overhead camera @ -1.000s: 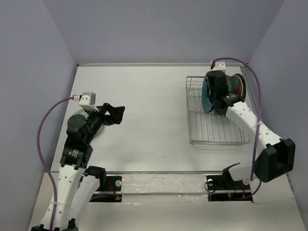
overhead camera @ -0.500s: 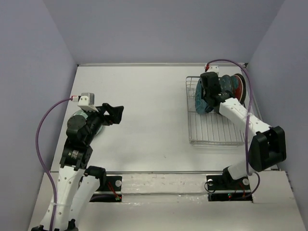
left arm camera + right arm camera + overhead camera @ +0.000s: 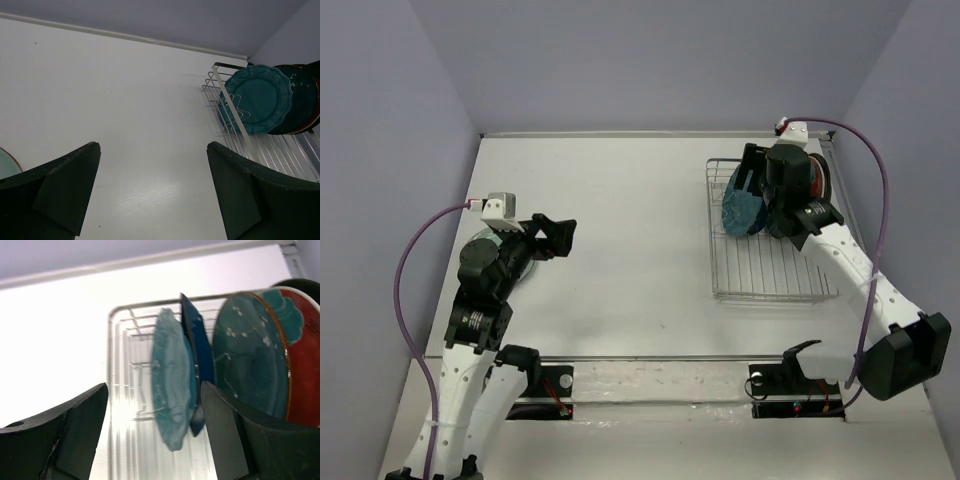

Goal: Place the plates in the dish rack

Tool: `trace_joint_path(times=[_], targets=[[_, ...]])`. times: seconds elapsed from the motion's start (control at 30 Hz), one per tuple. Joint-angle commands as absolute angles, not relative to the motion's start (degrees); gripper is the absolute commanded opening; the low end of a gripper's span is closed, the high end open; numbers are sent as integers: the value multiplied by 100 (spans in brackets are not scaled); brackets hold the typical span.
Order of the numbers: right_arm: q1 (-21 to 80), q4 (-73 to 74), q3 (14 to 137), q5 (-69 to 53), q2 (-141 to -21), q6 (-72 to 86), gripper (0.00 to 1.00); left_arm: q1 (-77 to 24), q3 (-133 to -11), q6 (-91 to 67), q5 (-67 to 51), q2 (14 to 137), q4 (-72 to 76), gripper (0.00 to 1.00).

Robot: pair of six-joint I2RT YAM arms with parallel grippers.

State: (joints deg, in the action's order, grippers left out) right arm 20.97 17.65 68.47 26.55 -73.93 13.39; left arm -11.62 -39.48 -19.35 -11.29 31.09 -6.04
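Observation:
The dish rack (image 3: pixel 765 270) sits at the right of the table with plates standing on edge at its far end. In the right wrist view the scalloped teal plate (image 3: pixel 172 390) stands frontmost, then a dark blue plate (image 3: pixel 200 350), a glossy dark teal plate (image 3: pixel 250 360) and a red-and-light-blue plate (image 3: pixel 302 365). My right gripper (image 3: pixel 154 387) is open just above them, its fingers either side of the scalloped plate and clear of it. My left gripper (image 3: pixel 555 235) hangs open and empty over the left of the table. A pale mint plate (image 3: pixel 528 262) lies mostly hidden under the left arm.
Walls close the table at the back and on both sides. The near half of the rack (image 3: pixel 280 150) holds bare wires. The right arm's purple cable (image 3: pixel 880 190) arcs over the rack's right side.
My right gripper has opened and let go of the scalloped teal plate, which now stands in the rack. The right arm has swung right and lifted. The left arm has not moved.

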Motion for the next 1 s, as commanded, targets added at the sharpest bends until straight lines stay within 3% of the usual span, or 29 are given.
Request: trace_joint_path(times=[0.0,0.17,0.33,0.6,0.97], targets=[[2248,1284,6952,1288,-7023,1889,79,-1073,-4122,-1916,-1081,3155,-422,99],[3162,608,7005,353,-7540,2469,78,-967,-4175,-1951,-879,3112,-439,99],[4093,-674,7224,-807,-8908,3373,78,-774,-4332,-2083,-178,3015,-597,99],[5210,-1116,8970,-1151,-11202,4183,78,-782,-4727,-2101,518,2953,-800,99],[5476,-1213,10764,-1634,-13631,5387,64,-1125,-4966,-1986,1169,2716,-941,99]])
